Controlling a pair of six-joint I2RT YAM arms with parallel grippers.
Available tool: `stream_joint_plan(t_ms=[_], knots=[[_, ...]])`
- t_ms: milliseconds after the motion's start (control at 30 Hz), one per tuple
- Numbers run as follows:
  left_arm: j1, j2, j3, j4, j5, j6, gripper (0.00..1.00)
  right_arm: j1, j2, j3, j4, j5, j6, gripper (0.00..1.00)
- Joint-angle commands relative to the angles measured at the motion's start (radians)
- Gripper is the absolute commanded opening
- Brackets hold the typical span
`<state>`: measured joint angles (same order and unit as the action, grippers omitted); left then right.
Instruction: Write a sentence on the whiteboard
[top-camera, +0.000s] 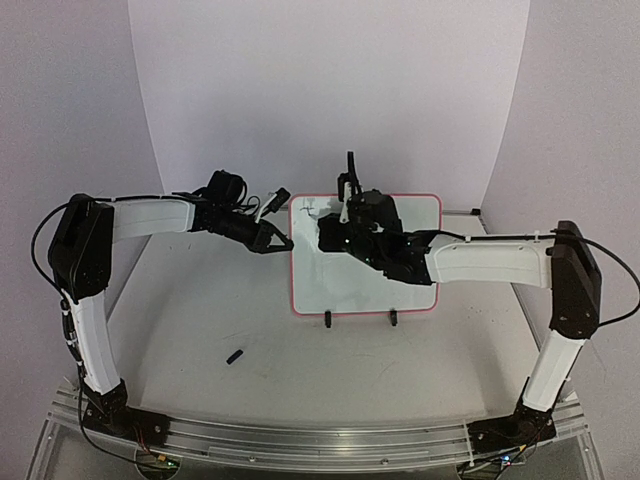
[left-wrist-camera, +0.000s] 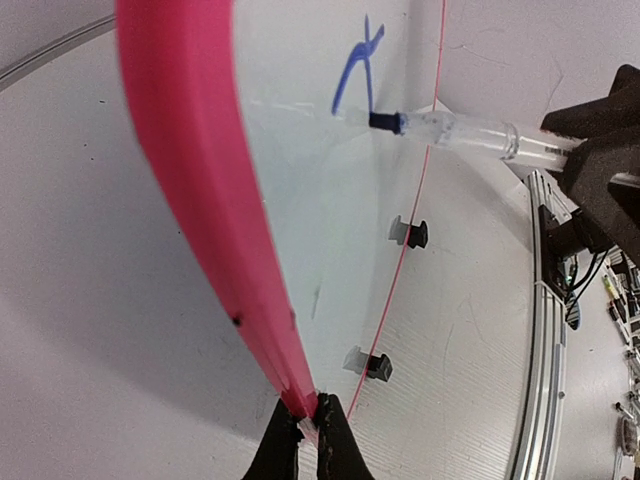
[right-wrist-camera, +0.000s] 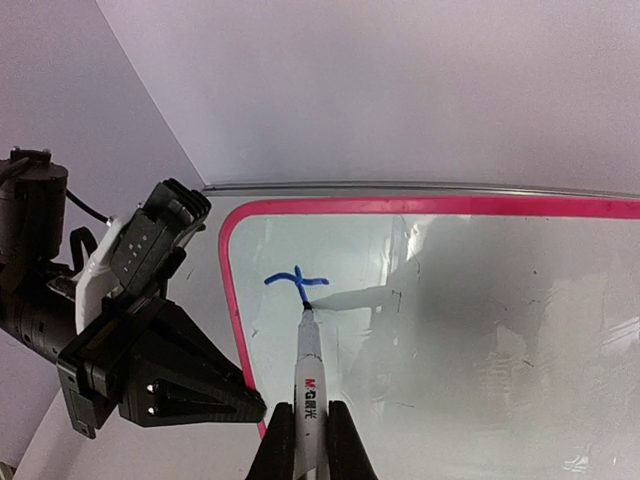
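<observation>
The right end effector (right-wrist-camera: 308, 442) is closed on the barrel of a marker (right-wrist-camera: 309, 375). Its two fingers pinch the lower part of the barrel, and the rear end is cut off at the bottom of the wrist view. The tip touches the whiteboard (top-camera: 352, 288) in its upper left corner. Of the sentence (right-wrist-camera: 293, 279) only one short blue crossed stroke shows, just above the tip.

The left end effector (left-wrist-camera: 312, 438) is closed on the board's pink-red rim at the left edge, with the rim pressed between its fingertips. In its own view those fingertips are visible near the bottom of the frame.

The whiteboard stands toward the back of the worktop (top-camera: 200, 310), between the two arms, on two black clip feet (top-camera: 328, 320) along its near edge. How steeply it leans cannot be told.

From above, the right wrist covers the top middle of the board, and the blue stroke is barely visible there. In the left wrist view the board is seen almost edge-on, with the rim large and blurred. The barrel's print is only partly legible.

A small black cap (top-camera: 236, 357) lies on the worktop, well apart from the board, toward the left arm's base.
</observation>
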<state>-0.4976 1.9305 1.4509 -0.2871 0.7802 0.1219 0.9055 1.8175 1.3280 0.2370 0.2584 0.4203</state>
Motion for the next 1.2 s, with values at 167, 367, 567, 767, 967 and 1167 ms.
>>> stream_joint_plan(t_ms=[167, 367, 567, 767, 967, 1167], knots=[[-0.024, -0.030, 0.003, -0.067, -0.041, 0.072, 0.00, 0.023, -0.019, -0.067, -0.016, 0.000, 0.038, 0.00], [-0.025, -0.032, 0.003, -0.066, -0.040, 0.071, 0.00, 0.030, 0.000, -0.041, 0.022, -0.010, 0.035, 0.00], [-0.025, -0.032, 0.002, -0.065, -0.041, 0.070, 0.00, 0.029, 0.009, -0.002, 0.083, -0.056, 0.017, 0.00], [-0.025, -0.030, 0.002, -0.067, -0.044, 0.071, 0.00, 0.030, -0.074, -0.067, 0.163, -0.080, 0.020, 0.00], [-0.025, -0.026, 0.003, -0.072, -0.048, 0.073, 0.00, 0.022, -0.132, -0.129, 0.130, -0.012, 0.019, 0.00], [-0.025, -0.026, 0.003, -0.072, -0.051, 0.076, 0.00, -0.006, -0.145, -0.175, 0.125, -0.026, 0.040, 0.00]])
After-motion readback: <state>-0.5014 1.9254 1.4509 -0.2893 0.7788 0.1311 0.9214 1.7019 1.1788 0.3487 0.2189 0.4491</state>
